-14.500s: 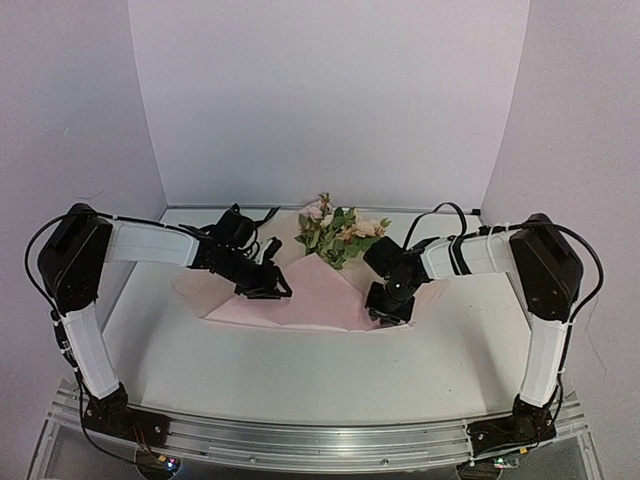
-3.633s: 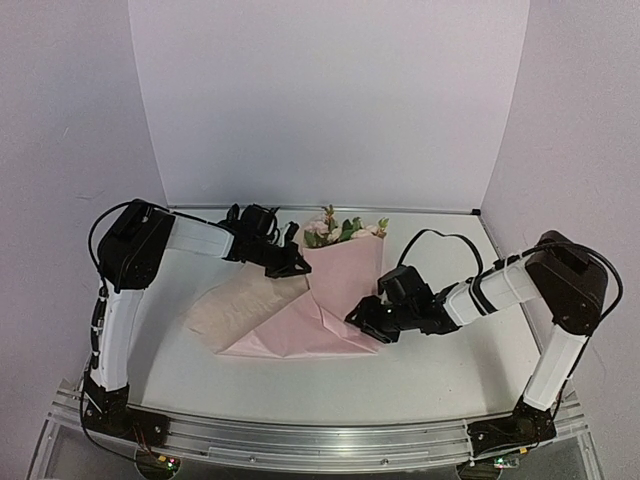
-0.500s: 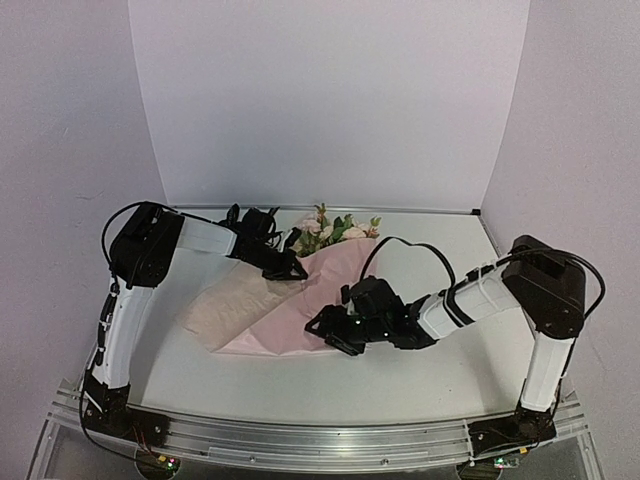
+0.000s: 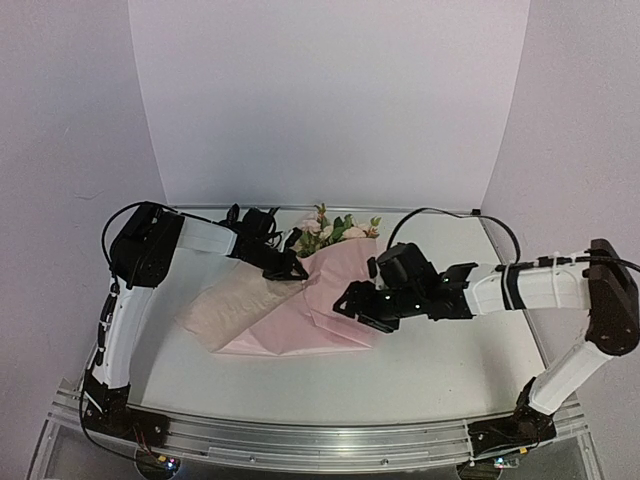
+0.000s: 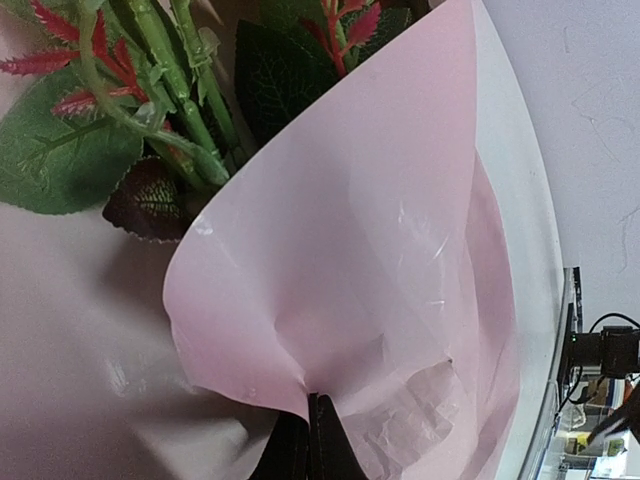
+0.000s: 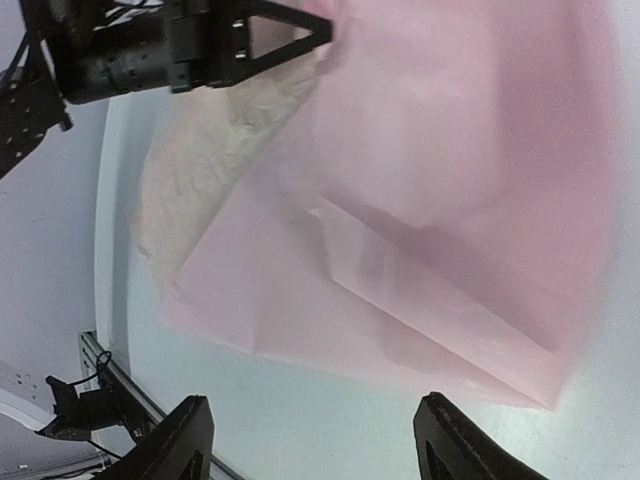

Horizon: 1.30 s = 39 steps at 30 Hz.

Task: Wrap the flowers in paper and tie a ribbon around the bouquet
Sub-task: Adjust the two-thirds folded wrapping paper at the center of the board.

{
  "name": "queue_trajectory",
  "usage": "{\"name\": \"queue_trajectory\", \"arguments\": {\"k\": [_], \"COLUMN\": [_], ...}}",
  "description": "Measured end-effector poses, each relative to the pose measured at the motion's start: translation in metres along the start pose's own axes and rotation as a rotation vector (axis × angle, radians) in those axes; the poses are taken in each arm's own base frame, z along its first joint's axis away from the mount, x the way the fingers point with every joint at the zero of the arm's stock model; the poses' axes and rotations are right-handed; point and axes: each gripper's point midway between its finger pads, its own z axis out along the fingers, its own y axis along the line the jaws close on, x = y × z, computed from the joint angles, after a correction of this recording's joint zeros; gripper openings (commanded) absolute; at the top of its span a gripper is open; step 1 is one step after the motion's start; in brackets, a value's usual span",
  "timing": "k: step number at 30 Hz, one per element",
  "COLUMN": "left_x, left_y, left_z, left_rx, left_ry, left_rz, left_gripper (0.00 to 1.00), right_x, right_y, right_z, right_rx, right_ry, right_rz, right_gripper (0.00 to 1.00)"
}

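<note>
Mid-frame in the top view, the pink paper (image 4: 300, 325) lay folded around the flowers (image 4: 335, 230) on the worktop (image 4: 440, 370). The left gripper (image 4: 292, 268) pinched the paper's upper-left edge. The right gripper (image 4: 348, 300) hung spread at the paper's right fold.

The counter (image 4: 430, 370) is a plain white surface, faintly glossy, and it runs back to a white rear panel (image 4: 330, 100) standing upright along its far edge. A left side panel (image 4: 60, 130) and a right side panel (image 4: 585, 120) rise along the counter's left and right edges (both look slightly lilac from overhead) and meet the rear one at the far corners. Along the near edge lies a ribbed aluminium rail (image 4: 320, 440), spanning almost from corner to corner.
</note>
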Motion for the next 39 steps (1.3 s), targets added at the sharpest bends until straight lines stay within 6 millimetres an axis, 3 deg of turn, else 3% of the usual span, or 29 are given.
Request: {"name": "queue_trajectory", "arguments": {"k": [2,6,11,19,27,33,39], "left_x": [0.0,0.0,0.0,0.001,0.0,-0.002,0.002], "left_y": [0.0,0.0,0.0,0.001,0.001,0.0,-0.001], "left_z": [0.0,0.0,0.0,0.001,0.002,0.002,0.002], "left_rx": [0.0,0.0,0.0,-0.001,0.002,0.001,0.01], "left_ry": [0.0,0.001,0.001,0.004,0.009,0.009,0.021], "left_rz": [0.001,0.0,0.0,-0.003,-0.006,0.001,-0.004], "left_gripper": [0.0,0.0,0.0,0.0,0.0,0.0,0.0], "right_x": [0.004,0.024,0.042,0.021,0.003,0.006,0.022], "right_y": [-0.025,-0.076,-0.109,-0.103,-0.111,-0.117,-0.118], "right_z": [-0.012,-0.012,-0.004,0.018,0.028,0.03,0.029], "right_rx": [0.04,0.132,0.16,0.072,0.018,0.032,0.045], "right_ry": [0.006,0.065,0.116,0.057,-0.016,-0.011,0.001], "right_rz": [0.023,0.083,0.167,0.221,0.263,0.3,0.322], "right_gripper": [0.72,0.71,0.68,0.58,0.3,0.04,0.0]}}
